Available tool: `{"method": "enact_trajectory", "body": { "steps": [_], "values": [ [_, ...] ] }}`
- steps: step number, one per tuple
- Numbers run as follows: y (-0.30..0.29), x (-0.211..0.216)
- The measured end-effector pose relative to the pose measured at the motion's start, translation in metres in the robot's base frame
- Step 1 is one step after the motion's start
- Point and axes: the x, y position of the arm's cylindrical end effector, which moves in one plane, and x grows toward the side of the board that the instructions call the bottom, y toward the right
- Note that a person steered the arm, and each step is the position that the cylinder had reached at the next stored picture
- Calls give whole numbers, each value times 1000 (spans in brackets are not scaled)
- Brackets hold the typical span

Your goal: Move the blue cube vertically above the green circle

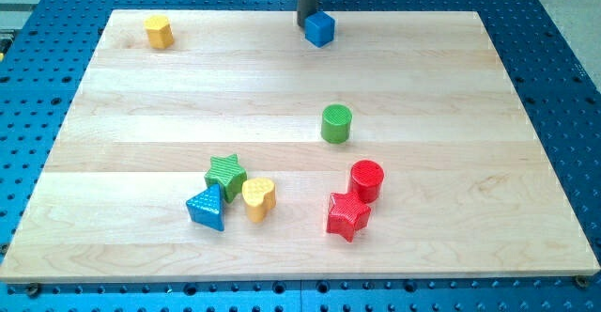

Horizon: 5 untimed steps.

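The blue cube (319,28) sits near the board's top edge, a little right of centre. The green circle (336,123) is a green cylinder standing below it, toward the view's middle, slightly to the right of the cube. My tip (307,23) is at the end of the dark rod coming down from the view's top. It stands just left of the blue cube, touching or almost touching its upper left side.
A yellow block (159,31) sits at the top left. A green star (225,172), blue triangle (207,207) and yellow heart (257,197) cluster at the lower middle. A red cylinder (366,179) and red star (346,215) lie lower right.
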Motion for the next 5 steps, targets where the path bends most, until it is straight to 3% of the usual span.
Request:
{"method": "enact_trajectory", "body": {
  "steps": [1,2,3,4,5],
  "values": [
    [-68,22],
    [-28,95],
    [44,97],
    [101,72],
    [90,20]
  ]
}}
